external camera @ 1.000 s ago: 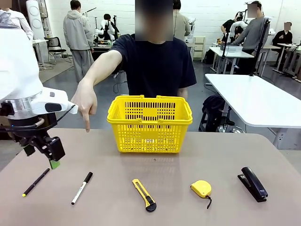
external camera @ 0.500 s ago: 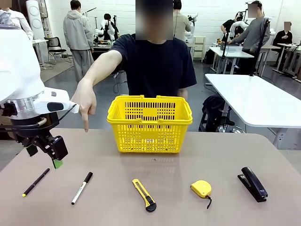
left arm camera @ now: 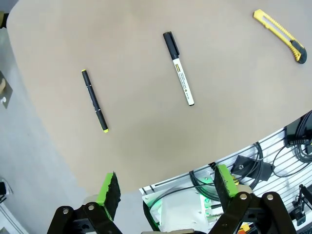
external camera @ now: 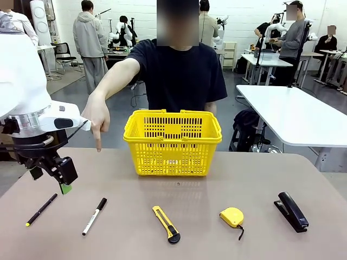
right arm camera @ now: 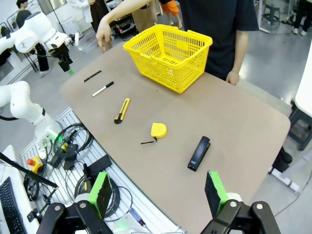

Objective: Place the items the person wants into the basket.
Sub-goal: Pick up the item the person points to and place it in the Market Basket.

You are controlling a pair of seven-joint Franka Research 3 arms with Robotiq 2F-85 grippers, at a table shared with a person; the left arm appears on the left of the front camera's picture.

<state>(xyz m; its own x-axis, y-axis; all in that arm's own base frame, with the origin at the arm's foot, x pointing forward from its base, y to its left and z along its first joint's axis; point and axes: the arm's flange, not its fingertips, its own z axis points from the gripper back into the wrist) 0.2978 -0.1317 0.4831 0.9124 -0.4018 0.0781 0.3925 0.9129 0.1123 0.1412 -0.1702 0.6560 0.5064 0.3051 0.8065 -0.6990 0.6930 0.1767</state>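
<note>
**A:** How does the left tool [external camera: 50, 181] stand?

**B:** Its jaws are spread wide with nothing between them. It hangs above the left end of the table [external camera: 244, 173], clear of the surface.

**A:** And the items?

**B:** The thin black pen with yellow tip [external camera: 41, 209] lies just below the tool, toward the robot's edge. The white marker with black cap [external camera: 94, 216] lies to the pen's right. The yellow-and-black utility knife [external camera: 166, 223] is farther right again. None of them touches the tool.

**A:** The basket?

**B:** The yellow basket [external camera: 172, 157] stands upright at the far middle, well apart from the tool. The person's hand [external camera: 97, 116] points an index finger down, just left of the basket.

**A:** The right tool [right arm camera: 158, 191]?

**B:** It is also wide open and holds nothing, high over the table's near right corner. The black stapler [right arm camera: 199, 152] is the nearest thing to it, and the yellow tape measure [right arm camera: 158, 130] lies beyond.
</note>
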